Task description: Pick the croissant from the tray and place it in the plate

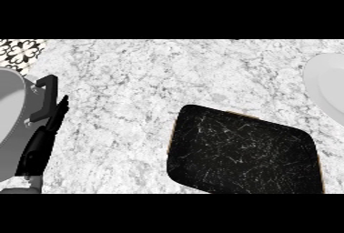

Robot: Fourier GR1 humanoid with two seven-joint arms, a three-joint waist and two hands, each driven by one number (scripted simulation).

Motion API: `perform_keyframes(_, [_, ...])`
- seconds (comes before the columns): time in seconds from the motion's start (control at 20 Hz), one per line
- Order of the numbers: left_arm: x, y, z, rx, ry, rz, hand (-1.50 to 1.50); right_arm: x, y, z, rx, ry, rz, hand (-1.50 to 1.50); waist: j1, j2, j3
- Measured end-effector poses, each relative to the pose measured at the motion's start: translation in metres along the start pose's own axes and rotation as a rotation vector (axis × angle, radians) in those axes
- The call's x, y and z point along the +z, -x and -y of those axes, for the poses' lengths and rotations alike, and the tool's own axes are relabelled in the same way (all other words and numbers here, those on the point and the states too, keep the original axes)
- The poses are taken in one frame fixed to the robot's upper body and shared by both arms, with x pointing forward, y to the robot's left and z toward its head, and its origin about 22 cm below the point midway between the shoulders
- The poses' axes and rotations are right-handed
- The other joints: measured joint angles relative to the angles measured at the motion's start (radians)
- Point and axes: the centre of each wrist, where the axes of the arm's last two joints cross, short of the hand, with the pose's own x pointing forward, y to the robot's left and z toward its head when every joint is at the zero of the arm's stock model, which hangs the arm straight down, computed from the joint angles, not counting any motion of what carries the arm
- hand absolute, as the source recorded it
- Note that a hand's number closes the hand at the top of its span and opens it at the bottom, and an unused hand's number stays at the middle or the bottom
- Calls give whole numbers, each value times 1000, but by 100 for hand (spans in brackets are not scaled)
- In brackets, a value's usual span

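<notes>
A black tray with a thin brown rim lies tilted on the marble counter, low and right of centre. Its scratched surface shows nothing on it, and I see no croissant anywhere in the head view. A white plate is cut off by the right edge, up and right of the tray, and its visible part is bare. My left hand rests at the left edge with its fingers straight and pointing up, holding nothing. My right hand does not show.
A grey pot fills the left edge beside the hand. A patch of patterned black-and-white tile shows at the top left corner. White-grey marble counter spreads between the left hand and the tray.
</notes>
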Motion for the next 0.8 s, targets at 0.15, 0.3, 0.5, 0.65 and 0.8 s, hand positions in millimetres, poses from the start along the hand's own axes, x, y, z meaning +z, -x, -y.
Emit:
perform_keyframes(0.15, [1, 1, -4, -5, 0, 1, 0, -9, 4, -17, -1, -69, -11, 150, 1, -2, -1])
perform_keyframes(0.3, [-2, 2, -4, -1, -2, -3, 0, -23, 8, -42, -2, -134, -8, 150, -4, -2, -1])
perform_keyframes(0.5, [0, 4, -4, -3, -2, -9, 0, -36, 12, -73, -18, -208, -6, 150, -7, -4, -1])
perform_keyframes(0.65, [0, 4, -4, -7, 1, -9, 0, -40, 17, -94, -83, -229, -49, -150, -7, -3, -1])
perform_keyframes(0.8, [1, 4, -1, -1, -5, -11, 0, -48, 20, -112, -130, -248, -103, -150, -11, -4, -1])
